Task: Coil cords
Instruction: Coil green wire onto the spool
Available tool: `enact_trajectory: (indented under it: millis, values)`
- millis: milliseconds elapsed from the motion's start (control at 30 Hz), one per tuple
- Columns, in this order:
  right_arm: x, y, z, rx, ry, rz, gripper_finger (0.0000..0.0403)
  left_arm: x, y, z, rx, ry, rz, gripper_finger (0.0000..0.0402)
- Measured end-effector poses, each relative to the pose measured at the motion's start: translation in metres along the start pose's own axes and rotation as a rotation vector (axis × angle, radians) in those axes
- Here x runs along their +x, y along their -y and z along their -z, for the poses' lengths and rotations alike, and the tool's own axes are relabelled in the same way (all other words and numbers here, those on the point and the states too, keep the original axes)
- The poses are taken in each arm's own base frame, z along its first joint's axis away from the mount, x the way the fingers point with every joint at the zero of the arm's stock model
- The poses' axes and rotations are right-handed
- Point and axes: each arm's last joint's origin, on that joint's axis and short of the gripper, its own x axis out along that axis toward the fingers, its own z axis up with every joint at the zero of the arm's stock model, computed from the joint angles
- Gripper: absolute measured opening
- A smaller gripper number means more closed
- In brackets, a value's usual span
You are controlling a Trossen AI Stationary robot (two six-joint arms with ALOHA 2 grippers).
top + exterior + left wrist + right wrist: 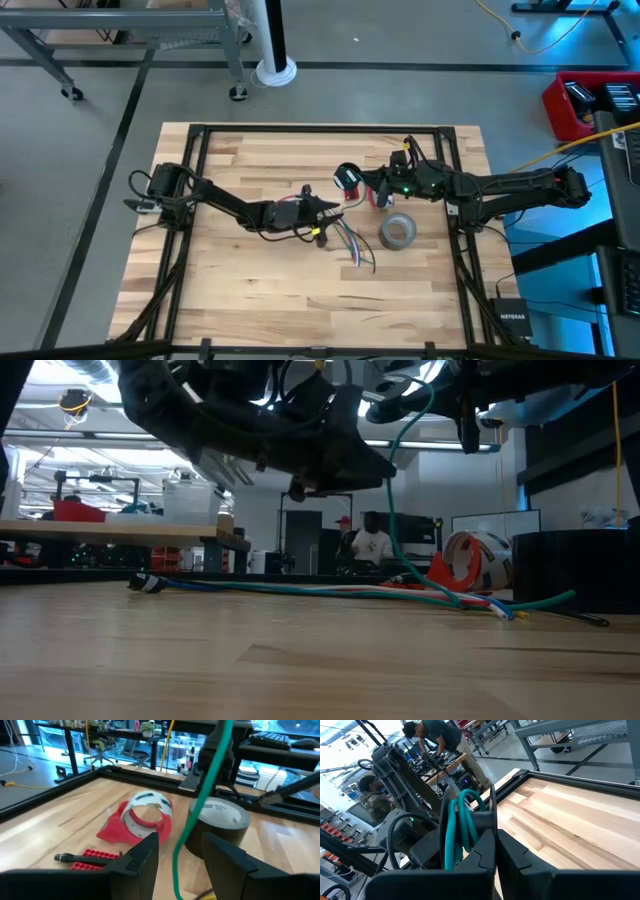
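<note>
Nearest in the low view: bare wooden table [300, 660], then the multicoloured cord bundle [330, 590] lying flat across the boards, strand ends fanned toward the near edge in the high view [352, 245]. Above the bundle, the left gripper [325, 208] raised off the table at its middle, fingers [145, 857] spread apart with the green cord [200, 805] running upward through the gap, no squeeze on it visible. Just beyond, the grey tape roll [398, 232] flat on the boards, the same roll directly behind the green cord in the left wrist view [220, 822]. Beside it, the red-and-white tape dispenser [137, 817] standing on its edge, with a red studded piece [95, 860] and a dark rod-like piece [75, 858] close by on the wood. Farther back, the right gripper [375, 186] raised above the table, fingers pressed shut on a black spool, several teal loops [462, 827] of the green cord wound on it at the fingertips. No containers on the table; a red bin [585, 105] on the floor off the right side, contents not clear. Beyond the table: black frame rails [320, 128], workbenches, and people [370, 545] at the back of the room.
</note>
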Motion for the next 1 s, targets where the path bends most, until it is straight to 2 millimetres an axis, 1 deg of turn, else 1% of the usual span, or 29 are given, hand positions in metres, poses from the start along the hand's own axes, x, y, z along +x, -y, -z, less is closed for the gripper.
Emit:
enact_trajectory:
  millis: [167, 400, 467, 600, 767, 800, 933, 1000]
  values:
    - [0.000, 0.000, 0.000, 0.000, 0.000, 0.000, 0.0004, 0.006, -0.002, -0.003, -0.009, 0.013, -0.008, 0.0143]
    - [0.000, 0.000, 0.000, -0.001, -0.001, 0.001, 0.0004, 0.012, 0.000, 0.004, -0.003, -0.022, -0.013, 0.0142]
    - [0.000, 0.000, 0.000, -0.001, -0.001, 0.001, 0.0004, 0.012, 0.000, 0.006, -0.014, -0.029, -0.015, 0.0136]
    - [0.000, 0.000, 0.000, -0.001, -0.001, 0.001, 0.0004, 0.013, 0.000, 0.009, -0.022, -0.048, -0.021, 0.0096]
    - [0.000, 0.001, 0.001, -0.002, -0.007, 0.005, 0.0004, 0.013, -0.001, 0.009, -0.006, -0.043, -0.057, 0.0015]
    - [0.000, 0.001, 0.001, -0.004, -0.012, 0.009, 0.0004, 0.013, -0.001, 0.008, -0.004, -0.040, -0.066, 0.0009]
    - [0.000, 0.002, 0.002, -0.006, -0.023, 0.017, 0.0004, 0.012, -0.003, 0.008, -0.006, -0.025, -0.136, 0.0012]
    - [0.000, 0.002, 0.003, -0.007, -0.025, 0.019, 0.0004, 0.012, -0.003, 0.008, -0.006, -0.017, -0.177, 0.0006]
